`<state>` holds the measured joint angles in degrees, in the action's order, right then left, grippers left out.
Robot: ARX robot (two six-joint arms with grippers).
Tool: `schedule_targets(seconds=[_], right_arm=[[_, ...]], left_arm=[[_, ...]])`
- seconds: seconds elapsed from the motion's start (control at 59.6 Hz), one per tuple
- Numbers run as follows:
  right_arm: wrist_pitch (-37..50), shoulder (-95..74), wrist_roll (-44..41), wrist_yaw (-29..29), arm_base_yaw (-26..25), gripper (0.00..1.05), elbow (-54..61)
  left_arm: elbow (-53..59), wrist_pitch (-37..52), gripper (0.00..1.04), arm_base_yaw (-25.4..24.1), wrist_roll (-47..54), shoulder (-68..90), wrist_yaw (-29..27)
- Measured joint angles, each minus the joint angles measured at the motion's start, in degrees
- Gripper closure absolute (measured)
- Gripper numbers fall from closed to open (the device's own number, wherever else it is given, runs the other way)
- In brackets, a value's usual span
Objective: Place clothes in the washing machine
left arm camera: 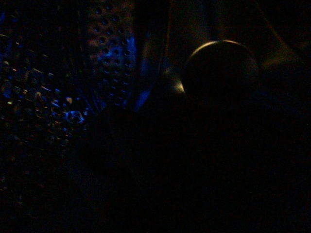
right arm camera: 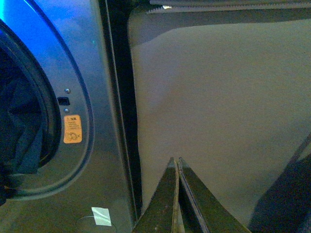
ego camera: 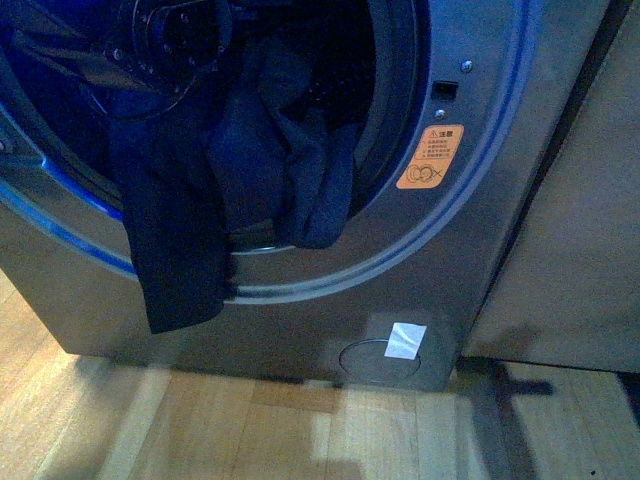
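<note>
The dark grey washing machine fills the front view, its round porthole open. Dark navy clothes hang out over the porthole's lower rim, and one long flat strip droops down the machine's front. My left arm's dark body reaches into the drum at the top. The left wrist view is nearly dark, with only perforated steel drum wall showing, so the left jaws cannot be made out. My right gripper is shut and empty, held off to the machine's right in front of a beige panel.
An orange warning sticker and a small white tag sit on the machine's front; both also show in the right wrist view, sticker and tag. A beige cabinet side stands right of the machine. Wooden floor lies below.
</note>
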<state>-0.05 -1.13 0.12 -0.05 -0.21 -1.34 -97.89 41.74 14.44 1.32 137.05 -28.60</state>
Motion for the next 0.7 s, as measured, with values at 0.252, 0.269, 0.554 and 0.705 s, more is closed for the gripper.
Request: schedule_targets(seconds=[0.252,0.269,0.554,0.705], right_arm=[[-0.04,0.87,0.0,-0.07,0.0,1.02,1.03],[-0.04,0.87,0.0,-0.04,0.0,1.02,1.03],[-0.07,0.87,0.02,-0.02,0.0,1.02,1.03],[-0.07,0.87,0.02,-0.02,0.0,1.02,1.03]], left_arm=[[-5.46,-3.28,0.97,-0.57,3.21,2.05,-4.5],[-5.75,-3.76,0.97,-0.57,3.19,2.1,-4.5],[-12.37,-11.72,0.97,-0.5,1.64,6.62,-3.1],[-17.51,-14.21,0.97,-0.39,0.37,10.38,-2.71]])
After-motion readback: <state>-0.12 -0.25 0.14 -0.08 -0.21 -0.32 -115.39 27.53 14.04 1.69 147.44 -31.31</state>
